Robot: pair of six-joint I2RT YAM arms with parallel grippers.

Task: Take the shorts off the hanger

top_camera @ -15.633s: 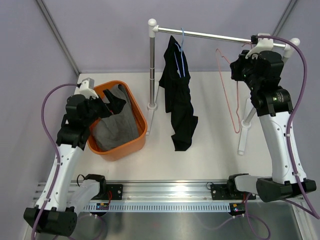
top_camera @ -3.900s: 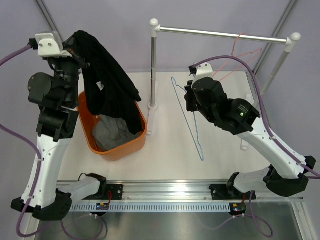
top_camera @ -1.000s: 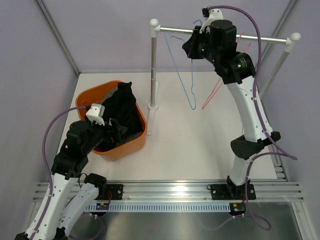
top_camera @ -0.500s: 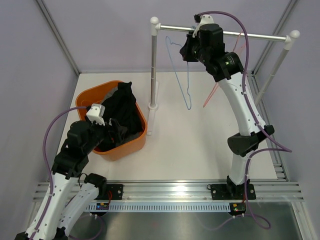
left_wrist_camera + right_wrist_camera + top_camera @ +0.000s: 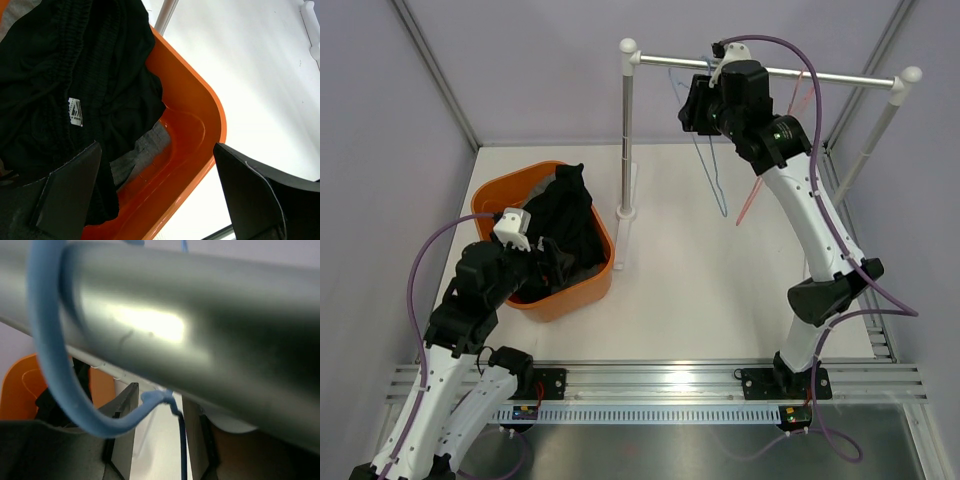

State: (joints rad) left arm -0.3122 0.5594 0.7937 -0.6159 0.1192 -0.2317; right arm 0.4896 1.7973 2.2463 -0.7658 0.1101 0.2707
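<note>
Black shorts (image 5: pixel 60 75) are heaped over grey shorts (image 5: pixel 142 150) in an orange plastic bin (image 5: pixel 575 292), under the spread left end effector (image 5: pixel 156 147). The right end effector (image 5: pixel 159 412) is slightly parted around a blue wire hanger (image 5: pixel 50 370) hooked on the rail (image 5: pixel 200 325).

Matt black cloth shorts (image 5: pixel 60 65) lie in a glossy orange plastic tub (image 5: pixel 200 125), and the rail (image 5: pixel 200 330) is smooth shiny metal.

- Top external: fixed high behind the arm bases, angled down and forward; orange tub (image 5: pixel 560 300) left of centre, seen from afar.
- Left wrist: close over the tub, looking across its rim; shares the tub and black shorts (image 5: pixel 60 75) with the top view.
- Right wrist: hard against the clothes rail (image 5: pixel 200 340), far right of the tub, which shows as an orange patch lower left.
</note>
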